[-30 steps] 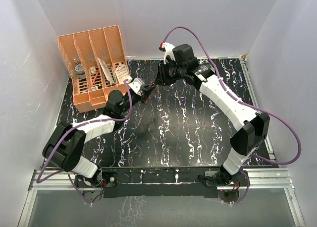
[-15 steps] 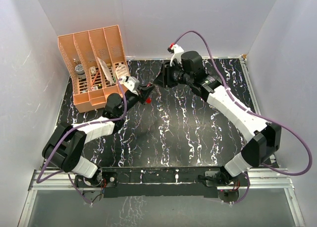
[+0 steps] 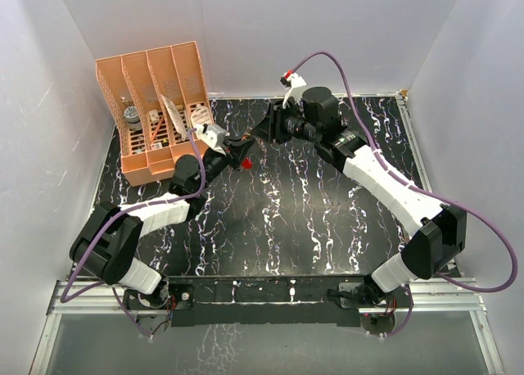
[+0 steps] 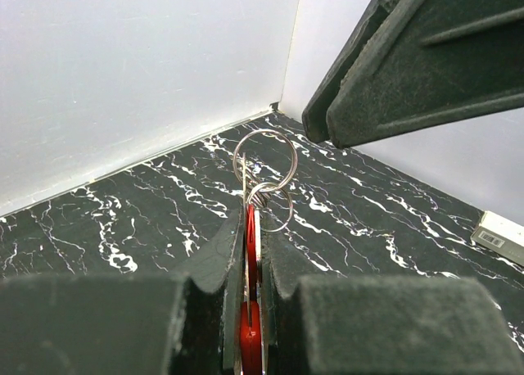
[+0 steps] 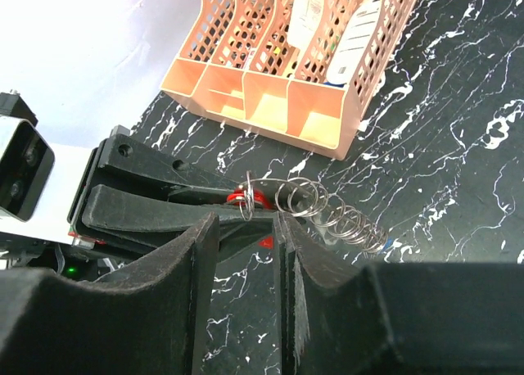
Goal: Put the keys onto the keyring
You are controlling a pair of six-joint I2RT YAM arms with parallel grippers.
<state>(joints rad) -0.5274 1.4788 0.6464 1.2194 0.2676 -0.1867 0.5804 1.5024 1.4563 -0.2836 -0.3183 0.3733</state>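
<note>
1. White walls close in a black marbled table; an orange file rack stands at its far left corner.
2. Just right of the rack's front corner, the left gripper is clamped on a flat red piece. Whether that is a key head or part of the keyring, I cannot tell.
3. Silver wire rings stick out of that grip, away from the rack. In the right wrist view they run on as a chain ending in a blue bit.
4. Further right of the rack, the right gripper hangs close over the rings, its fingers narrowly apart and holding nothing.
</note>
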